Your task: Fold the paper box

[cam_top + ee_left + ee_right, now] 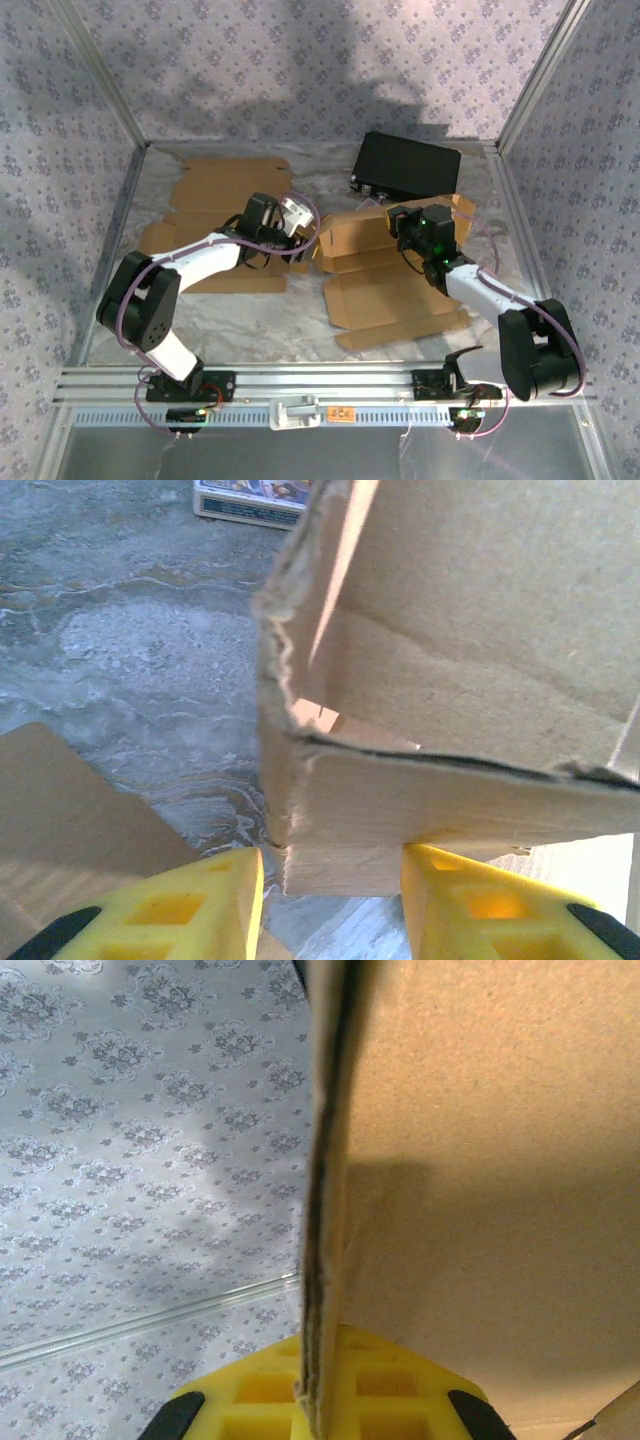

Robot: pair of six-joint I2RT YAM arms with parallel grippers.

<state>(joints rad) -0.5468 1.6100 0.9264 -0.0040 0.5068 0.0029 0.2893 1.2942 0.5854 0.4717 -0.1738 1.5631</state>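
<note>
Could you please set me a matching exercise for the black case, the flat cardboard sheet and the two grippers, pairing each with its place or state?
Things:
1. black case
2. flat cardboard sheet
3. left gripper
4. right gripper

Places or states:
A. shut on an upright wall of the paper box
B. lying flat at the back left
C. at the back, right of centre
D. open, beside a flap of the paper box

Pairs: 1-C; 2-B; 3-D; 4-A
</note>
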